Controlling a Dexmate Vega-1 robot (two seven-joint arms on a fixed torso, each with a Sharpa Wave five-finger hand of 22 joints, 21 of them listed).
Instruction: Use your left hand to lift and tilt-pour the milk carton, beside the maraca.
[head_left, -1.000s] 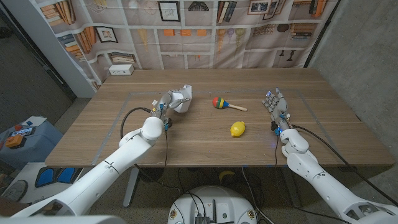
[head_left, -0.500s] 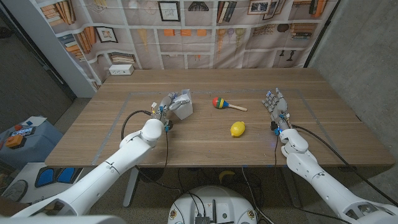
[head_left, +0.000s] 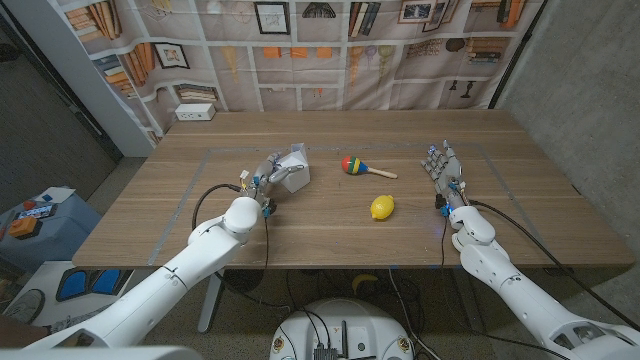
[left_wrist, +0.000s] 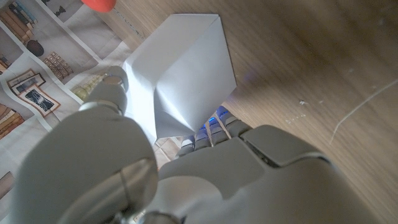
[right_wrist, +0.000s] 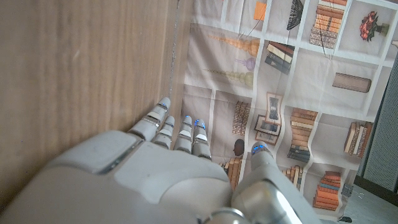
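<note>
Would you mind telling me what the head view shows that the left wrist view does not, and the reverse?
The head view alone shows the round yellow lemon, the whole red, yellow, green and blue maraca with its wooden handle, and the right hand, fingers apart, holding nothing. The left wrist view alone gives a close look at the folded faces of the white paper milk carton between thumb and fingers. Both share the carton, the left hand open around it, the wooden table and the bookshelf-printed backdrop.

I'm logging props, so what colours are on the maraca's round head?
The wooden-handled maraca has a head striped red, yellow, green and blue, best seen in the head view.
</note>
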